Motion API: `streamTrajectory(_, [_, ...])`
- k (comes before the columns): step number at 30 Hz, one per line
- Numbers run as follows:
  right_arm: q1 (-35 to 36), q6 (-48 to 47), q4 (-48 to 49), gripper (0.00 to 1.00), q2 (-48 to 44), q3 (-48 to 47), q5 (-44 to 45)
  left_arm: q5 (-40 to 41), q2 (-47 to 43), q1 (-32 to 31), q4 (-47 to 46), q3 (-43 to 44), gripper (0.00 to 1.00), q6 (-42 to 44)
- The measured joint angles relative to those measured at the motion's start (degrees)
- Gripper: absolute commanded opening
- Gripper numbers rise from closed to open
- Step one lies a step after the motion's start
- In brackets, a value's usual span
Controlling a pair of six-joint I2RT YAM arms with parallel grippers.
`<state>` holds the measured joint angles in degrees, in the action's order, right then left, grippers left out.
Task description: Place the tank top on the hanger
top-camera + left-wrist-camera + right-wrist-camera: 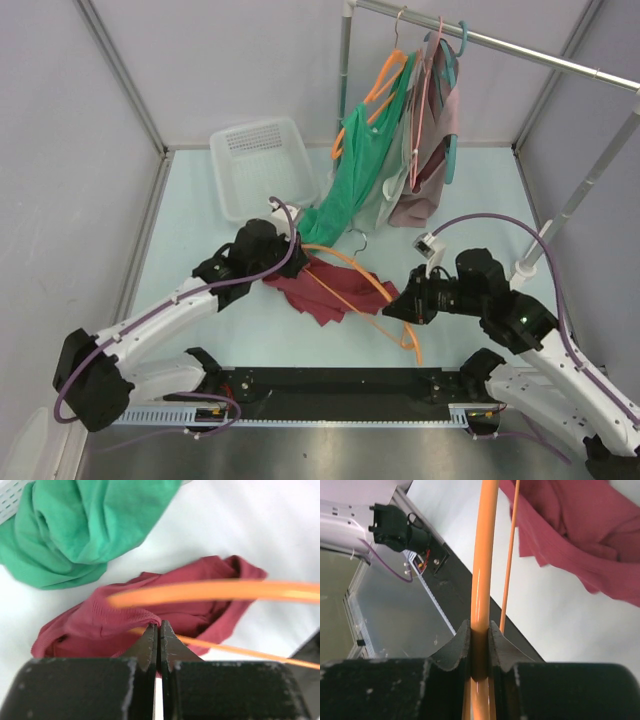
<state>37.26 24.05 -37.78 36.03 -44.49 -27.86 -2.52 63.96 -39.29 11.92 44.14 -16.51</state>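
Seen from above, the left gripper (283, 272) meets the edge of the maroon tank top (325, 292). The top lies crumpled on the pale table (200, 230) with the orange hanger (412, 340) across it, and the right gripper (402, 306) grips the hanger's near arm. Left wrist view: jaws pressed together on the top's raised hem, a green garment (75, 530) lying beyond. Right wrist view: jaws pinch the hanger's thick bar, the tank top on the table just beside.
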Motion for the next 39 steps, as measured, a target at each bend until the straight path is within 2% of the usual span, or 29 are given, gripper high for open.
streamTrajectory(3, [5.6, 0.98, 5.55, 0.0, 2.29, 1.9, 2.32, -1.49, -3.19, 0.0, 1.55, 0.46, 0.0, -0.59])
streamTrajectory(8, [17.05, 1.03, 12.48, 0.0, 8.28, 2.1, 11.06, -1.62, -7.65, 0.07, 5.7, 2.19, 0.0, -1.03])
streamTrajectory(13, [22.99, 1.2, 16.5, 0.0, 11.28, 2.03, 17.0, 2.08, -9.81, 0.31, 10.19, 4.44, 0.0, 0.0])
streamTrajectory(19, [23.52, 1.55, 17.0, 0.0, 11.1, 1.75, 17.92, 9.42, -12.44, 0.26, 13.81, 4.85, 0.0, 1.79])
streamTrajectory(28, [23.65, 2.08, 11.19, 0.0, 11.17, 1.18, 16.55, 18.6, -13.42, 1.09, 16.37, 5.53, 0.0, 4.9])
streamTrajectory(31, [23.65, 2.32, 11.3, 0.0, 11.17, 1.29, 15.93, 18.27, -13.86, 1.2, 16.68, 5.53, 0.0, 6.16])
streamTrajectory(39, [21.88, 2.23, 16.26, 0.0, 12.68, 2.82, 14.16, 9.81, -16.52, 1.27, 16.37, 7.06, 0.0, 8.04])
